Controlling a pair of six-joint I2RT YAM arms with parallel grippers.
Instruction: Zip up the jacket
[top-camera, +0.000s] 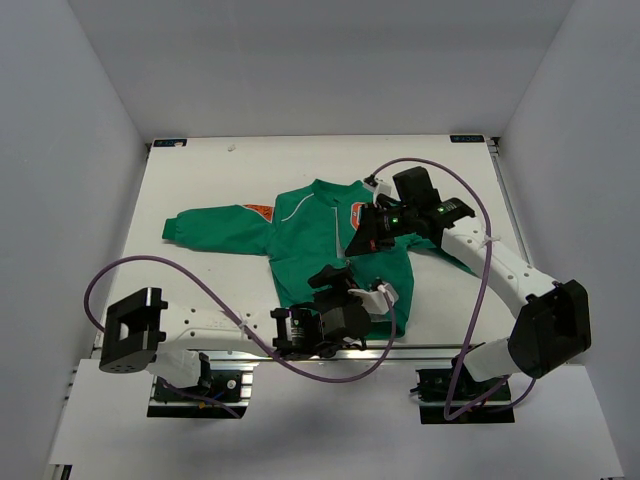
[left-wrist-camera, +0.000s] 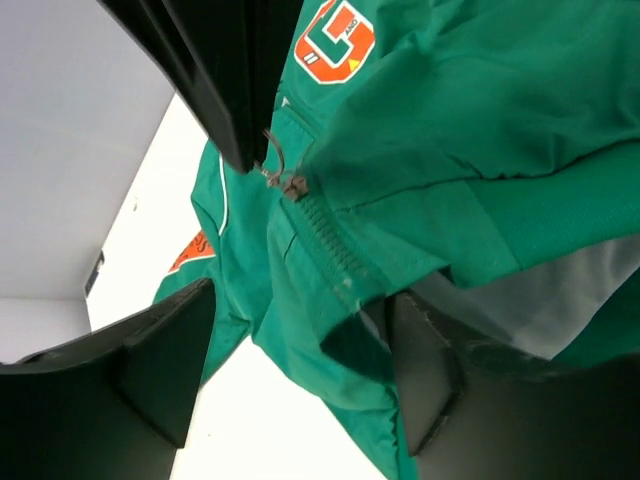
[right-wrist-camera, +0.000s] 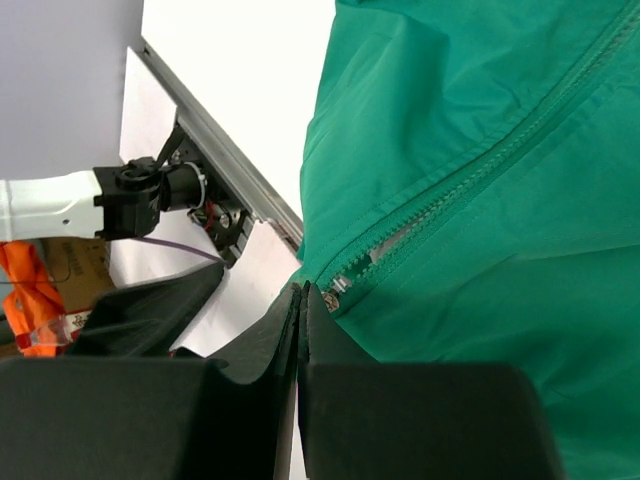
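Item: green jacket (top-camera: 300, 250), flat on its back at the middle of the white table (top-camera: 200, 170), collar (top-camera: 326, 187) far, hem near the bases.
Right gripper (right-wrist-camera: 303, 300): fingers pressed together, pinching the zipper pull (left-wrist-camera: 282, 172) low on the front, below the orange G patch (left-wrist-camera: 335, 40).
Left gripper (left-wrist-camera: 300, 330): fingers wide apart, hem fabric between them; no firm hold evident.
Zip axis: hem to collar. Teeth meshed below the pull; remaining travel likely lies away from the bases, toward the collar.
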